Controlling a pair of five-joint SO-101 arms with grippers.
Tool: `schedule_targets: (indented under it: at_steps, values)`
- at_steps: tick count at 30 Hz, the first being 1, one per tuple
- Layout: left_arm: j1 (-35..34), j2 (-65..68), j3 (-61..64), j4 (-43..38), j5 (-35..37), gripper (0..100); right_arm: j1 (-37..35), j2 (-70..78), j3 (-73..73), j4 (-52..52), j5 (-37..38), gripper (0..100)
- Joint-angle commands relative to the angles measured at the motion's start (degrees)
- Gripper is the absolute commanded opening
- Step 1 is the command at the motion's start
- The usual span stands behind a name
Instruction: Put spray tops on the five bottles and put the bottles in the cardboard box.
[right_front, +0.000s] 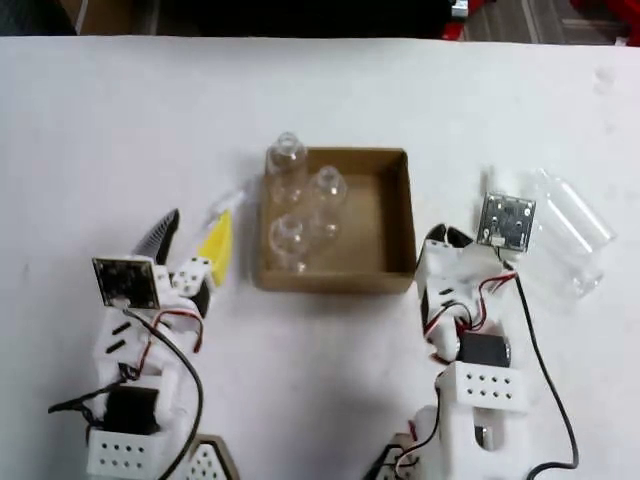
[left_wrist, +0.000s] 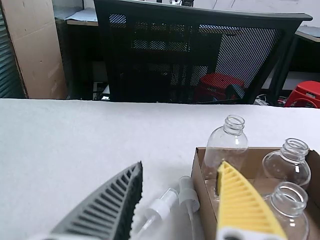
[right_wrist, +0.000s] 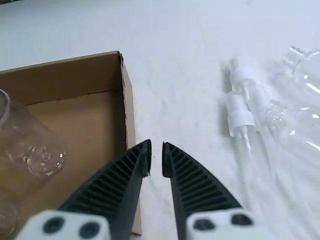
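The cardboard box (right_front: 385, 215) sits mid-table with three clear, topless bottles (right_front: 327, 190) at its left side; one (left_wrist: 227, 142) stands at the far left corner. My left gripper (left_wrist: 180, 165) is open just left of the box, grey and yellow fingers straddling two white spray tops (left_wrist: 172, 197) lying on the table. My right gripper (right_wrist: 156, 160) hovers by the box's right wall, fingers almost together with nothing between them. Right of it lie more spray tops (right_wrist: 240, 97) and two bottles (right_front: 570, 235) on their sides.
The white table (right_front: 120, 120) has free room at the far side and far left. A black mesh chair (left_wrist: 200, 55) and red stools stand beyond the far edge. Cables trail along both arms at the near edge.
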Motion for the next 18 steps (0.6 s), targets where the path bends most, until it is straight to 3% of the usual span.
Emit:
schedule_targets:
  at_steps: [1,18]
  values:
    - [0.13,-0.66,-0.62,-1.41,-0.79,22,0.04,0.13,1.23,-4.88,1.05,2.6]
    - [0.13,-0.66,-0.62,-1.32,-0.79,22,0.04,0.13,2.64,-6.90,1.41,2.6]
